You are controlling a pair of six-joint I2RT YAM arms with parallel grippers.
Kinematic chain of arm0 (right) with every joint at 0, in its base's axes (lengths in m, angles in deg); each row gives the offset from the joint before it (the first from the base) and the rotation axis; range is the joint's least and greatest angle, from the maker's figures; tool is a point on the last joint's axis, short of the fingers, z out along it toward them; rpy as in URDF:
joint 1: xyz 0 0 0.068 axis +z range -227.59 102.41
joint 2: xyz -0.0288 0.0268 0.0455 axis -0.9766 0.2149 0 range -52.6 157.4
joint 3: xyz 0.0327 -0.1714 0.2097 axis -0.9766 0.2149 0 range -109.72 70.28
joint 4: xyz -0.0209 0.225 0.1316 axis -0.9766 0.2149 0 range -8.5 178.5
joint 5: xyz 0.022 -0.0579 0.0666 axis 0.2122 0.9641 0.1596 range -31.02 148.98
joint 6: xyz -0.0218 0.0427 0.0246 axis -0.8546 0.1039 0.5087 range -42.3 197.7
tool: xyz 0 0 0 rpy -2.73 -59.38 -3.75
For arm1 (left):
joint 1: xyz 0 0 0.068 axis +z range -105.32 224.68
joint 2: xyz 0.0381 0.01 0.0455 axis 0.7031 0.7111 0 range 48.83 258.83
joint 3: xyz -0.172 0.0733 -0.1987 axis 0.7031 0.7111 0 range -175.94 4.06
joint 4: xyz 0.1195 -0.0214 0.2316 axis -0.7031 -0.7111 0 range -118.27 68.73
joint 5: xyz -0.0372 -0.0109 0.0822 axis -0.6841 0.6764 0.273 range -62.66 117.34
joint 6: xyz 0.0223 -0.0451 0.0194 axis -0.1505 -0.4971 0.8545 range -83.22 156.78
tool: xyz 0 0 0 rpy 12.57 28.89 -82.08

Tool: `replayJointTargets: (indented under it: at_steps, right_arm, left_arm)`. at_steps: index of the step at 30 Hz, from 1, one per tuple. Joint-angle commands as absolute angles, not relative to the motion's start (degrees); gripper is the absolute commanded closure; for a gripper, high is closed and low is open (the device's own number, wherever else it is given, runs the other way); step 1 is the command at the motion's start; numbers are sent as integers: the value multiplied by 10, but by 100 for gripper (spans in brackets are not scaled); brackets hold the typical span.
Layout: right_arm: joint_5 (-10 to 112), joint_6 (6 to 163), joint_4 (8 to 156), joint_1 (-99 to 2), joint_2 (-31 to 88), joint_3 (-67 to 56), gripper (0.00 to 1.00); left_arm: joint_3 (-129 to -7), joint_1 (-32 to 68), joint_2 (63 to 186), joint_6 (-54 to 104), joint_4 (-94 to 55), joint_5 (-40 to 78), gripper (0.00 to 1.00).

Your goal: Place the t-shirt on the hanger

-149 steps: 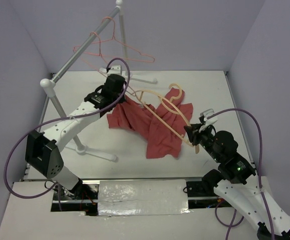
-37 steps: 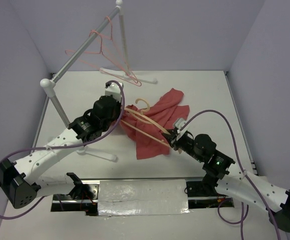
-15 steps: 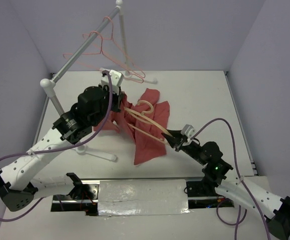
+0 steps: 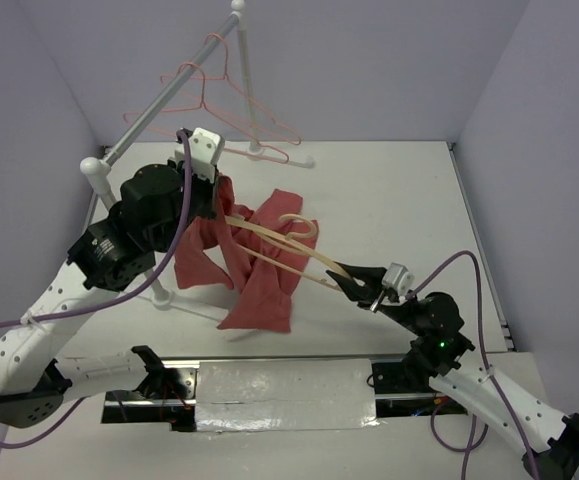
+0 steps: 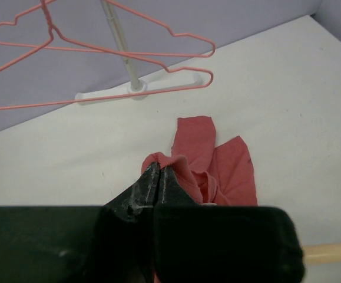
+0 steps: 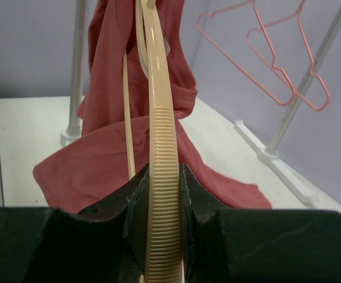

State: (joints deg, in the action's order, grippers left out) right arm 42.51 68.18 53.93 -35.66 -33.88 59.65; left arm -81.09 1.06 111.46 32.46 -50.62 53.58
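Left gripper [image 4: 219,195] is pinched shut on a fold of the faded-red cloth t-shirt [image 4: 259,285], holding it aloft with its tail on the white counter [image 4: 419,200]. The thick pale-beige curved hanger [image 6: 158,147] points lengthwise from the right gripper [image 4: 354,283], clamped on its near end, up-left into that cloth, its hook toward the back of the table.

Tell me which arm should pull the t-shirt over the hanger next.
Left. The left arm has its jaws shut on a fold of the t-shirt, raised beside the far end of the hanger. The right arm has its jaws clamped on the hanger's near end, so it looks tied up.
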Motion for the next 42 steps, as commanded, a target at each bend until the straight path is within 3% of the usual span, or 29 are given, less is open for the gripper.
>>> replayJointTargets:
  at_steps: [1,7,14,18,28,36,42]
  right_arm:
    - [355,679,487,-357,-358,592,100]
    - [302,681,505,-357,-328,577,100]
    - [379,719,472,-379,-295,580,100]
    - [404,775,379,-418,-288,607,100]
    - [582,810,409,-441,-318,629,100]
    - [440,790,393,-442,-310,654,100]
    - [432,809,287,-442,-238,664,100]
  left_arm:
    - [-824,10,1121,356,-534,517,100]
    - [-833,18,1121,440,-556,326,100]
    - [-854,21,1106,482,-553,154,100]
    - [-846,21,1118,495,-517,41,100]
    - [-770,29,1224,482,-356,-14,100]
    - [-736,34,1234,465,-310,-36,100]
    - [-742,26,1250,458,-311,-76,100]
